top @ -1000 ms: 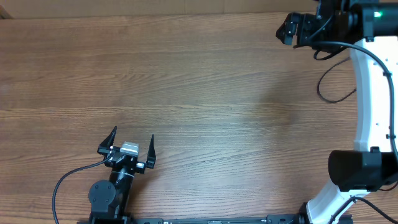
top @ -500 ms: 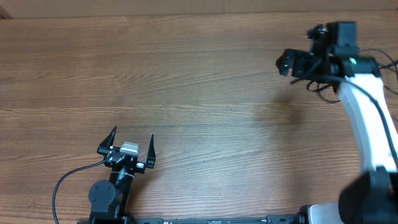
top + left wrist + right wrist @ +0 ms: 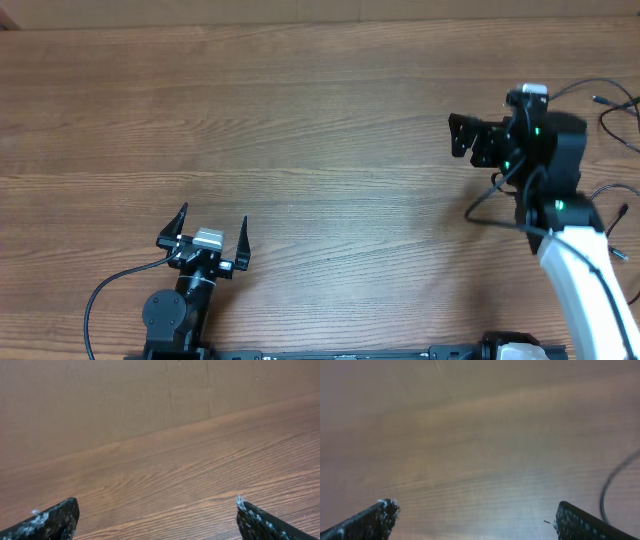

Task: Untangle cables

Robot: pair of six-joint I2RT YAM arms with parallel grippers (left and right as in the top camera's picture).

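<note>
Overhead: we saw the thin black flexible cables (image 3: 600, 100) w/ small plugs lying at the far right edge of the brown wood-grain tabletop (image 3: 320, 110). They were partly cut off by the frame, so we couldn't tell if they were knotted. The right arm's black two-finger claw (image 3: 458, 135) hung spread and empty to their left, tips pointing away from them, i.e. not lined up for a grab. The left arm's black claw (image 3: 213, 225) sat spread and empty near the front edge, well apart from the cords, prob. parked until a second hold was needed.

Left wrist cam: fingertips (image 3: 50, 520) sat wide apart at the bottom corners, w/ only bare wood and a plain tan backdrop (image 3: 100, 400) beyond. No cable showed.

Right wrist cam, blurred: fingertips (image 3: 365, 520) were likewise wide apart, nothing pinched. A thin dark curve (image 3: 610, 485) showed at the right edge; cord or arm wiring, we couldn't say. We judged the untangling already begun.
</note>
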